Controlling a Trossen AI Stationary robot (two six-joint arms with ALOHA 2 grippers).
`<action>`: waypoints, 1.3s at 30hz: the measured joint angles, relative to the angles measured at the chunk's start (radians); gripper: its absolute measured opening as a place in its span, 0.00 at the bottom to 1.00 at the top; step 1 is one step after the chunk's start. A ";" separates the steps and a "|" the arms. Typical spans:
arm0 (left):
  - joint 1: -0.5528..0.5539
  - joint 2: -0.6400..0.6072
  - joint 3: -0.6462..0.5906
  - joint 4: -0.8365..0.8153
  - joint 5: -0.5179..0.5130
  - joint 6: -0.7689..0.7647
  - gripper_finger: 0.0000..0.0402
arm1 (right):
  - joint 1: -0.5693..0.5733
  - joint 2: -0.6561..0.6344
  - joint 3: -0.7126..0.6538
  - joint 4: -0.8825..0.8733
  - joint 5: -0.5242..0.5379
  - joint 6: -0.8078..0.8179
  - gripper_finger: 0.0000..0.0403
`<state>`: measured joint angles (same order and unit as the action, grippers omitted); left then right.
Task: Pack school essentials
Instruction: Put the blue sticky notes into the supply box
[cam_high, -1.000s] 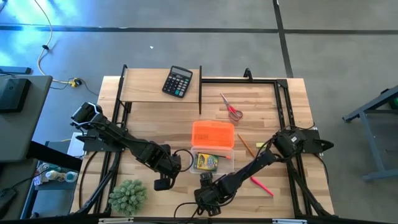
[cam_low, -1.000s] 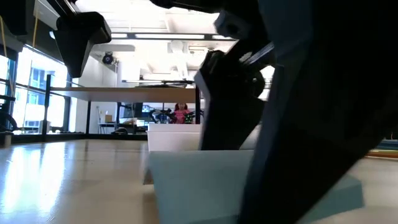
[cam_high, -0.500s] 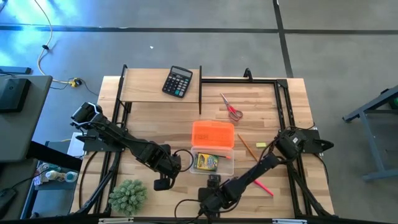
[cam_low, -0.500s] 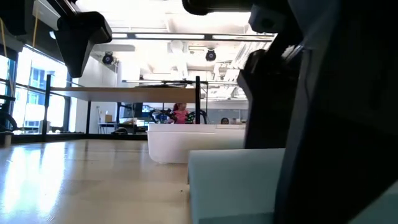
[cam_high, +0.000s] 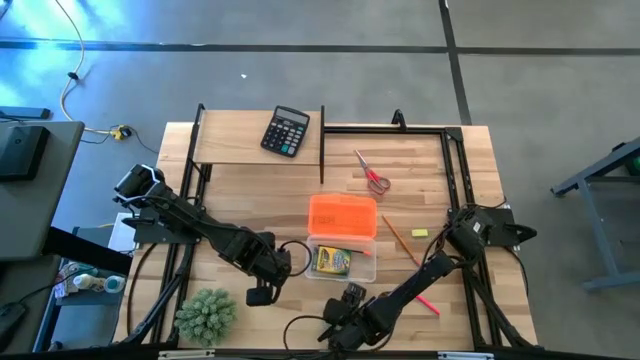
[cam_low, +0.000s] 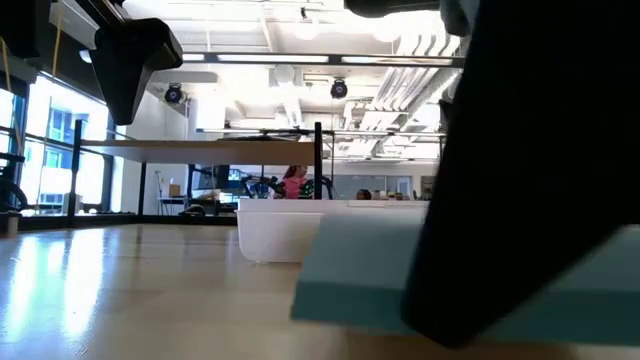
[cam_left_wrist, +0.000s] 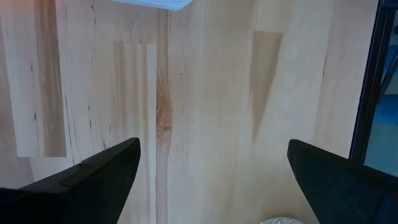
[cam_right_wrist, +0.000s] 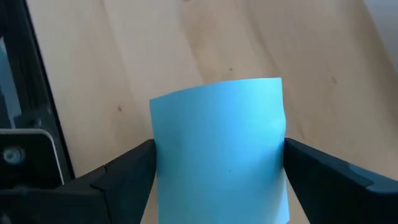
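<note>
Here, my right gripper pinches the light-blue square paper note pad by its side edges, at the table's near edge. I should lift level toward the clear plastic box beyond.

Light-blue square note pad sits pinched, slightly bowed, between the right pincer's fingers.

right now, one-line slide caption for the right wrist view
Right gripper clamps the light-blue note pad between its fingers, just above the wooden table.
</note>
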<state>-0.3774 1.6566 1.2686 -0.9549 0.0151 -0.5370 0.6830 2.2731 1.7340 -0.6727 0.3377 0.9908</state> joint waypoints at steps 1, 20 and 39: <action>0.000 0.000 0.000 0.000 0.000 0.005 0.98 | 0.002 0.000 0.000 -0.001 0.010 0.022 0.81; 0.000 0.000 0.000 -0.002 -0.028 0.021 0.98 | 0.014 -0.003 0.169 -0.285 0.274 0.313 0.81; 0.000 0.000 0.000 -0.001 -0.027 0.065 0.98 | -0.038 -0.004 0.423 -0.876 0.398 0.243 0.81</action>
<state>-0.3774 1.6566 1.2686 -0.9562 -0.0120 -0.4717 0.6455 2.2692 2.1570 -1.5490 0.7361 1.2340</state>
